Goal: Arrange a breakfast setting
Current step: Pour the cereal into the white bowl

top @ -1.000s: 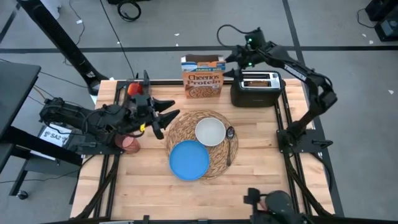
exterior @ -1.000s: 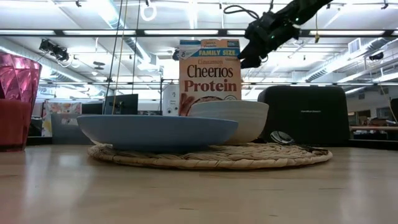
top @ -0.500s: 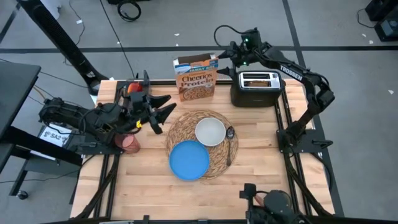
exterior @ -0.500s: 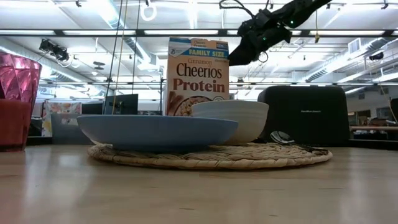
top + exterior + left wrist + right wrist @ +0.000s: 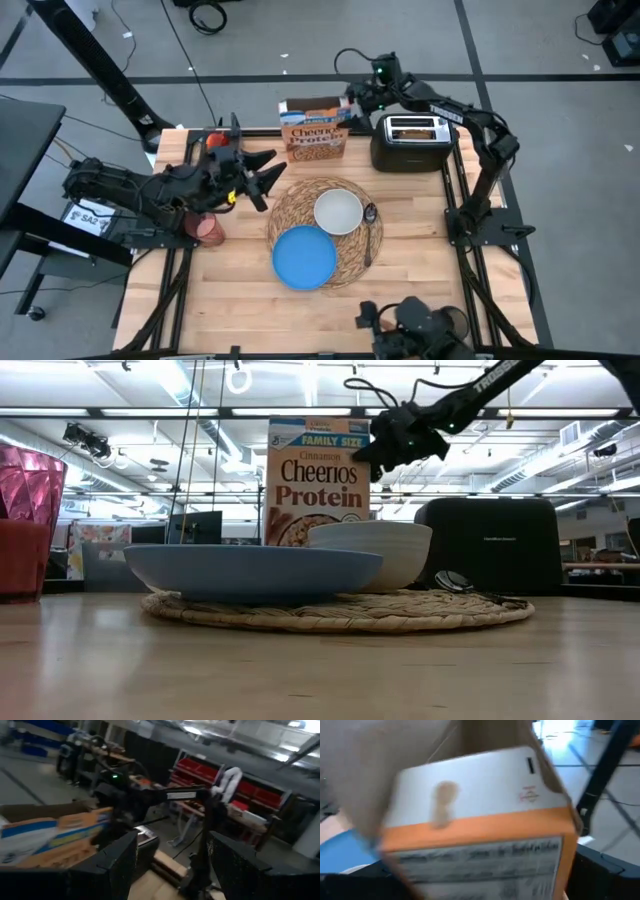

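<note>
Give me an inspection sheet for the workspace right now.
Surface: wooden table, bare at the front.
Job's things: placemat holds blue plate, white bowl, spoon. Pink cup and apple by the left edge. Toast sits in the toaster.
Also for the job: Cheerios box at the back.
Grippers: right gripper at the box's top edge; left gripper open, beside the placemat.
Cables: black cable looping over the right arm.
Surroundings: grey floor, no people seen.

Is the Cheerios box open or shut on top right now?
Open. In the high view the Cheerios box has its top flaps spread apart, and the right wrist view shows a raised flap above the box's side.
</note>
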### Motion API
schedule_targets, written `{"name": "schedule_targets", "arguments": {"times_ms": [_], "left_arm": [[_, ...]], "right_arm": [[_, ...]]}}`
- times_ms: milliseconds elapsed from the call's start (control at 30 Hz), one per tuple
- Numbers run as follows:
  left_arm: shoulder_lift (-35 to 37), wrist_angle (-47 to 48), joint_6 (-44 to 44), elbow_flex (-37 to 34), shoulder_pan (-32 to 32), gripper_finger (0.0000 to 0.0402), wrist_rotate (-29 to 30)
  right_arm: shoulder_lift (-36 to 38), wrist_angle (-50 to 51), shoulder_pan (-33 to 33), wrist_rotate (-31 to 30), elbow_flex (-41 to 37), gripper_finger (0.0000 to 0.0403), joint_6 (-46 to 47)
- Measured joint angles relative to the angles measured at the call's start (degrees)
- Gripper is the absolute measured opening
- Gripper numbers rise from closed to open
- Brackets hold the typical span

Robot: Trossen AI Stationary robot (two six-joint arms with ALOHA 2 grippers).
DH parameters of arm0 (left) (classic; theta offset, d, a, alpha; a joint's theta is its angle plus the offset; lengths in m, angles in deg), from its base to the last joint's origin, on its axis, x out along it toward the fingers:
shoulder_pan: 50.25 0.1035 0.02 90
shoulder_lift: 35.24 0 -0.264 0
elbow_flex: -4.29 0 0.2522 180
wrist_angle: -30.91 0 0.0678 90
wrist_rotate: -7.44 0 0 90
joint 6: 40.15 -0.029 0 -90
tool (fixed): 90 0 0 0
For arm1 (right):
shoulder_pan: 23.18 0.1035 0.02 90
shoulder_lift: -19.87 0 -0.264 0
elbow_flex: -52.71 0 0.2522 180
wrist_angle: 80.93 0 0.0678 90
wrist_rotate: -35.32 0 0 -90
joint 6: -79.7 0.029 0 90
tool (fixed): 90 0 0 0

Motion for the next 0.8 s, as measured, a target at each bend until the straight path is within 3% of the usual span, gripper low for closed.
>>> {"name": "schedule_targets", "arguments": {"times_ms": [133, 367, 567, 800], "left_arm": [[0.97, 5.20, 4.91, 0.01, 1.30, 0.0243, 1.15], [3.94, 19.31, 11.23, 0.02, 7.20, 0.0243, -4.74], [6.33, 35.46, 10.13, 0.02, 14.07, 0.0265, -8.50], [3.89, 51.63, 6.57, -0.09, 21.57, 0.0314, -16.73]], "right_arm": [[-0.03, -0.40, 2.78, -2.59, 0.00, 0.0346, -0.49], [-0.03, -1.88, 5.76, -8.91, 0.00, 0.0264, 2.35], [0.09, -2.57, 7.35, -10.27, 0.00, 0.0199, 6.85], [0.92, -4.02, 9.64, -13.81, -0.04, 0.0174, 8.53]]}}
